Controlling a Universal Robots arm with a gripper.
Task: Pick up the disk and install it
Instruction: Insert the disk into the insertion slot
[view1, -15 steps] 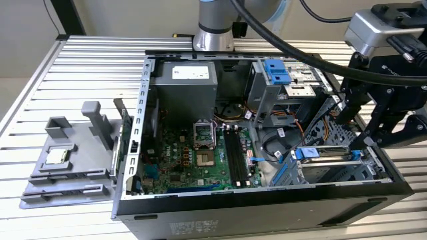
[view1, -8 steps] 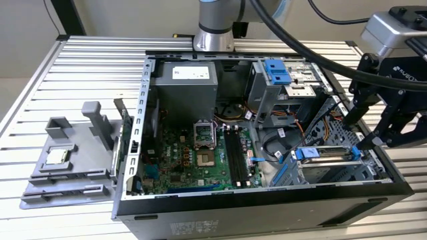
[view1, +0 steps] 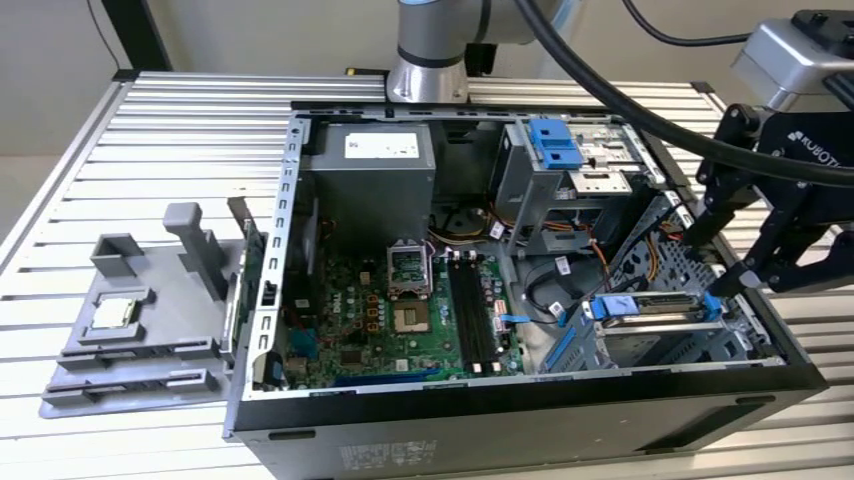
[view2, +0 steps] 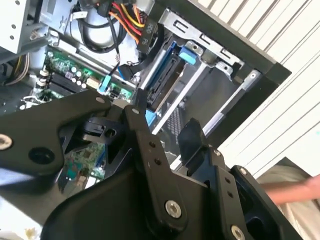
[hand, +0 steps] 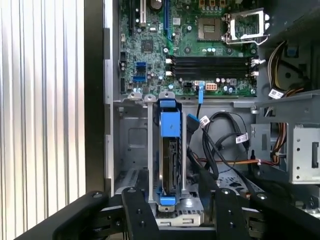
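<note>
The disk (view1: 650, 308), a silver-grey drive in a bright blue carrier, sits in the drive bay at the corner of the open computer case (view1: 534, 400) nearest the exterior view's right. In both wrist views the disk (hand: 170, 160) (view2: 162, 82) stands on edge between the bay's metal rails. My gripper (view1: 714, 262) hangs just above and beside that bay, open, with nothing between its black fingers (hand: 134, 200). The disk is apart from the gripper (hand: 177, 202) (view2: 162, 120).
Bundled cables (hand: 220, 145) lie right beside the bay. The motherboard (view1: 400, 310), the grey power supply (view1: 374, 180) and an upper drive cage with a blue bracket (view1: 551, 145) fill the case. A grey fixture (view1: 147, 340) holding a small silver chip (view1: 114, 312) stands outside on the slatted table.
</note>
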